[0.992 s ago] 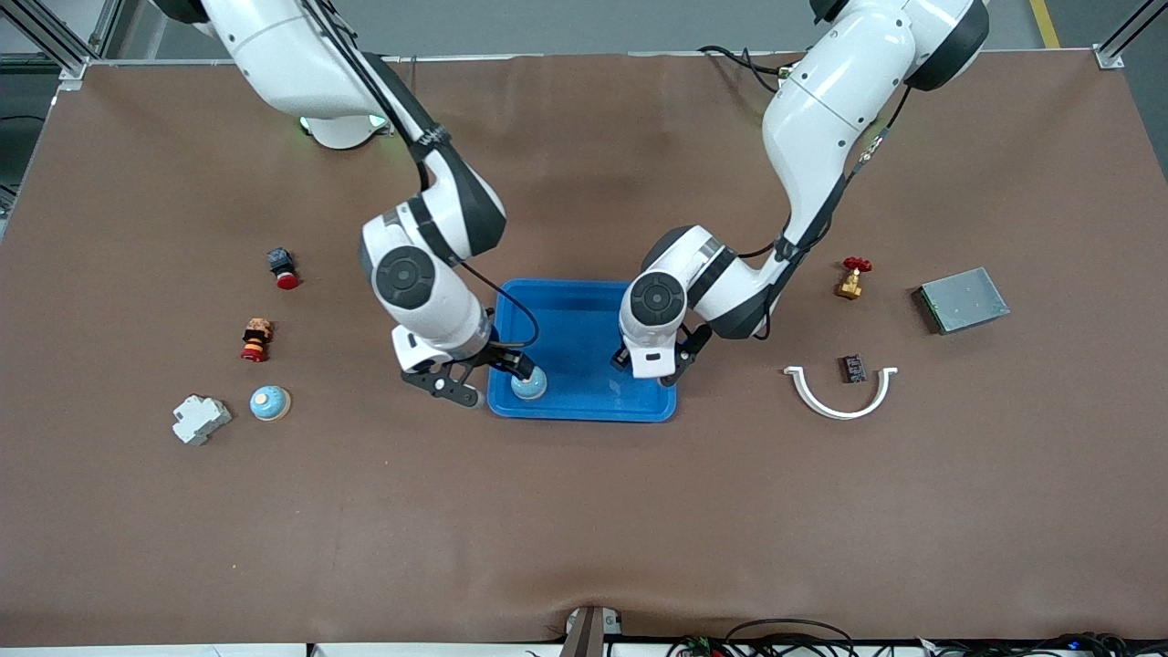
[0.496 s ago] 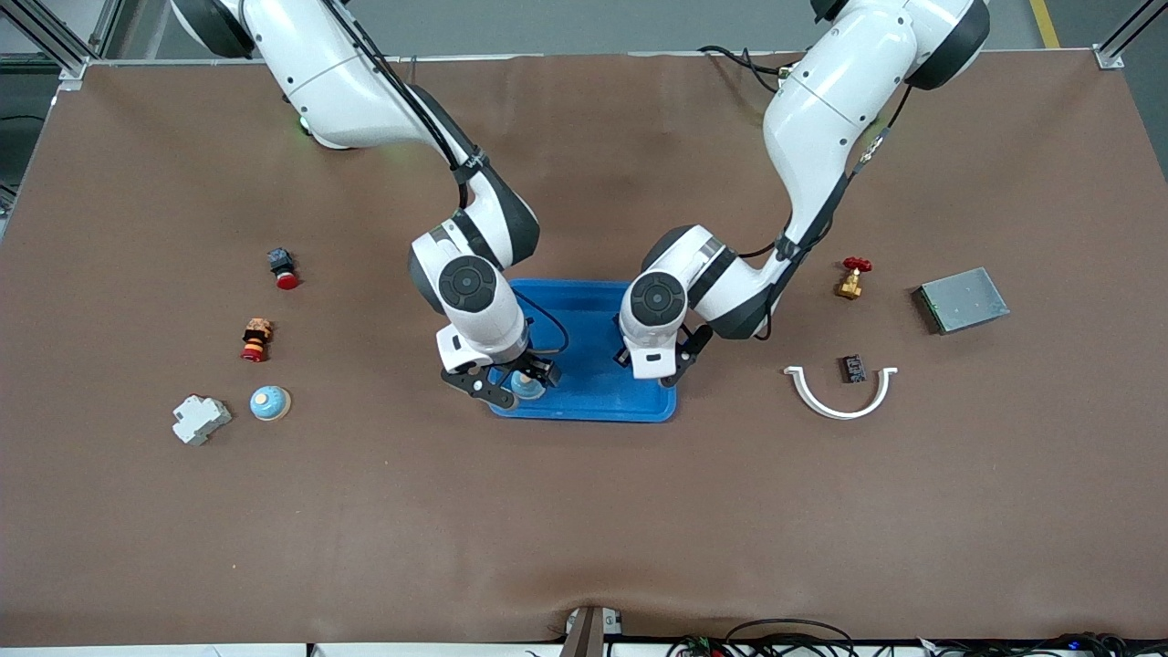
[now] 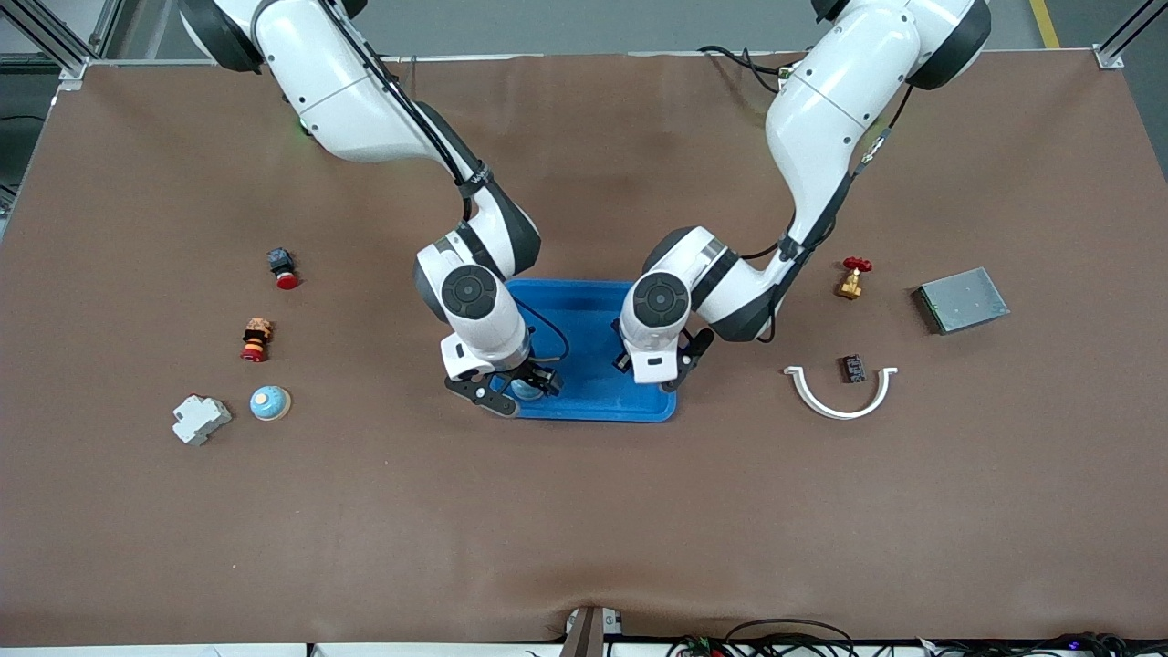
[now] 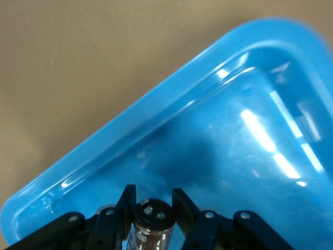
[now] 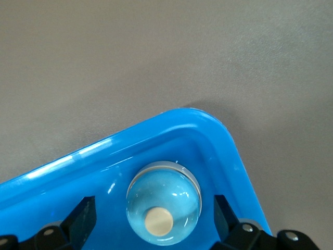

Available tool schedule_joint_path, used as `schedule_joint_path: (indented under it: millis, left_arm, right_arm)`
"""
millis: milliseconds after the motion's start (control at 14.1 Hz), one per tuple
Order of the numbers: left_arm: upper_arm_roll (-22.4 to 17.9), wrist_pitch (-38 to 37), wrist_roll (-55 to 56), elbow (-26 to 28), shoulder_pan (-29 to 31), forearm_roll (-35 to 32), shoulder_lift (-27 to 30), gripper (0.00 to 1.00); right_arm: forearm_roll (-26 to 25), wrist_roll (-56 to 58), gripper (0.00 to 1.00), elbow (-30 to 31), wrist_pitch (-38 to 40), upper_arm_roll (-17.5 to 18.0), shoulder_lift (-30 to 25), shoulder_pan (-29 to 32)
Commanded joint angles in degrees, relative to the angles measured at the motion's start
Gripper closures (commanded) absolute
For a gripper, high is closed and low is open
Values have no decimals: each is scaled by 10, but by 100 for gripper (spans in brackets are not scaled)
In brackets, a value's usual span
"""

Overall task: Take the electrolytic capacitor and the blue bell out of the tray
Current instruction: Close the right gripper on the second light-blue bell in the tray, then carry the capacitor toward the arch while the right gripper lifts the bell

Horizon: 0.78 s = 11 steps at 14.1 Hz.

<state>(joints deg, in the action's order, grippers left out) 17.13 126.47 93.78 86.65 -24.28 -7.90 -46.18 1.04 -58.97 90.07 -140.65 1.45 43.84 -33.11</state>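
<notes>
A robotics lab or workshop; a brown mat covers the table; aluminium frame posts stand at its corners; cables trail at the near edge; industrial parts lie about, a valve and breaker.

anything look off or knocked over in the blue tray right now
Nothing stands out. The pale blue domed bell sits upright in a corner of the blue plastic tray, between the right gripper's open fingers; the left gripper holds the dark cylindrical capacitor over the tray.

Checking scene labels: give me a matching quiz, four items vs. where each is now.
Things:
1. bell
2. capacitor
3. valve
4. breaker

Places:
A. table, left arm's end
B. in the tray, between the open right gripper fingers
C. table, right arm's end
D. held by the left gripper over the tray

Pairs: 1-B, 2-D, 3-A, 4-C
</notes>
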Motion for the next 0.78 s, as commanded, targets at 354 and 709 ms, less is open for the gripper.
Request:
schedule_joint_path:
  millis: [354,709]
  left_arm:
    - [-2,-111,-115,-32,48,-12,68,100]
    - [-2,-125,-243,-32,120,-14,82,100]
  right_arm:
    - [-9,-14,0,-16,-9,-3,27,-8]
    - [-3,-15,100,-17,-17,-2,30,-8]
